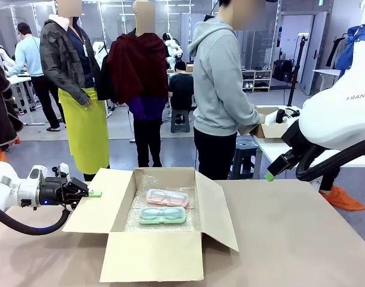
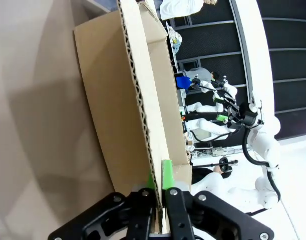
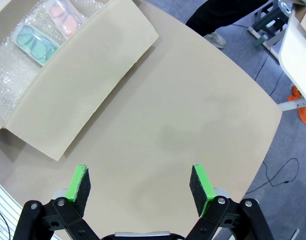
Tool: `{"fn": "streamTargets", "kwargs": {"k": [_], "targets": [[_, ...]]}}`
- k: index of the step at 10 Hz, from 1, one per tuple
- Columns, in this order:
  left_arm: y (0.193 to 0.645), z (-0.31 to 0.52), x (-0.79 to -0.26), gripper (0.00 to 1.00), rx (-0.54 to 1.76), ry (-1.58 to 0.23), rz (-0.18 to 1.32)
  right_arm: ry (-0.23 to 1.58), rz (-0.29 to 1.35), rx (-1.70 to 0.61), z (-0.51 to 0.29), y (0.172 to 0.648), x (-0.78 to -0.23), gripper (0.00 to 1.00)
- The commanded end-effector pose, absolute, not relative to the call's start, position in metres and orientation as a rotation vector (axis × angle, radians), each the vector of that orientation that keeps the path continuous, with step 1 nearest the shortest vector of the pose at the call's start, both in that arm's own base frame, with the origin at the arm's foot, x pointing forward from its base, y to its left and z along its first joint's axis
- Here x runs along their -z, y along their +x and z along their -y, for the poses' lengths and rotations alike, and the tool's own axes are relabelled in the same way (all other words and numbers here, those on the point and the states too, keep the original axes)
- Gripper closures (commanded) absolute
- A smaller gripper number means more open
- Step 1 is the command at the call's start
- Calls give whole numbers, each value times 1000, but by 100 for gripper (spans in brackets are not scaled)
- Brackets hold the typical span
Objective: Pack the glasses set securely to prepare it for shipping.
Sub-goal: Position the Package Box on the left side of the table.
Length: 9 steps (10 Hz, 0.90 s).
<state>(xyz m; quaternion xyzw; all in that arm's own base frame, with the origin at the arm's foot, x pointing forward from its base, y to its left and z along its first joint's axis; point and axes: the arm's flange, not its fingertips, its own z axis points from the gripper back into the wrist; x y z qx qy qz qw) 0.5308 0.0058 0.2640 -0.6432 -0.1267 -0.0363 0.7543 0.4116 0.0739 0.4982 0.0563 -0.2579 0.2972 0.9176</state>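
Materials and finish: corrugated board, clear plastics, matt tabletop.

The cardboard box is plain brown corrugated board, matt, its fluted edge exposed in the left wrist view. The bubble wrap lining it is clear, glossy, pebbled film. The pink case and, at its 6 o'clock, the mint green case are smooth translucent plastic with a slight sheen. The table has a matt, smooth beige surface. The left gripper and right gripper have matt black hard bodies and green pads of dull, foam-like texture. Arm shells are glossy white plastic.
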Motion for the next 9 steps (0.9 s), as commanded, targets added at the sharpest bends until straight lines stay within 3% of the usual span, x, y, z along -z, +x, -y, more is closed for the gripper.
{"fn": "streamTargets", "kwargs": {"k": [1, 9], "targets": [[528, -19, -268, 96, 77, -1395, 268, 115, 517, -595, -77, 412, -500, 0], [482, -182, -314, 96, 29, -1359, 266, 115, 517, -595, -77, 412, -500, 0]]}}
